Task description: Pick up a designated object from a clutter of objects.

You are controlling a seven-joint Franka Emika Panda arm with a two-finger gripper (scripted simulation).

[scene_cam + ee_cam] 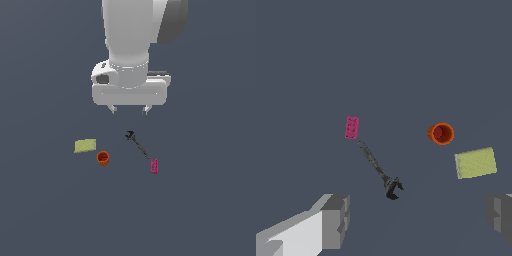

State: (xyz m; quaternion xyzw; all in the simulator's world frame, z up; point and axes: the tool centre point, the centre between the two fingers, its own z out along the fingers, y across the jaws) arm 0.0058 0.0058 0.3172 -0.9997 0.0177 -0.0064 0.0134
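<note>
- Exterior view: the gripper point(129, 109) hangs above the grey floor point(210, 200) with its two fingers spread wide and nothing between them.
- The wrench point(138, 145) lies flat on the floor below the gripper, its jaw head almost under the fingertips and its shaft running away on a slant toward the exterior view's right.
- The pink block point(155, 166) sits just at the far tip of the shaft; I cannot tell whether the two touch.
- The orange cup point(103, 158) and the yellow-green block point(85, 145) lie near each other, off to the exterior view's left of the gripper and clear of the wrench.
- Wrist view: both fingers point(336, 220) show at the frame's edges, wide apart and holding nothing, with the gripper point(418, 217) centred just past the head of the wrench point(377, 170).
- The pink block point(352, 127) is at the end of the shaft farthest from the gripper; the orange cup point(441, 133) and the yellow-green block point(475, 162) are well apart from the wrench.
- Handling, as a judgement: the wrench looks stiff, thin and low-lying, probably metal and smooth, so it may slip or pivot if pinched near one end.
- The best hold seems to be mid-shaft, fingers closing across its narrow width, away from the pink block and reaching right down to the floor.
</note>
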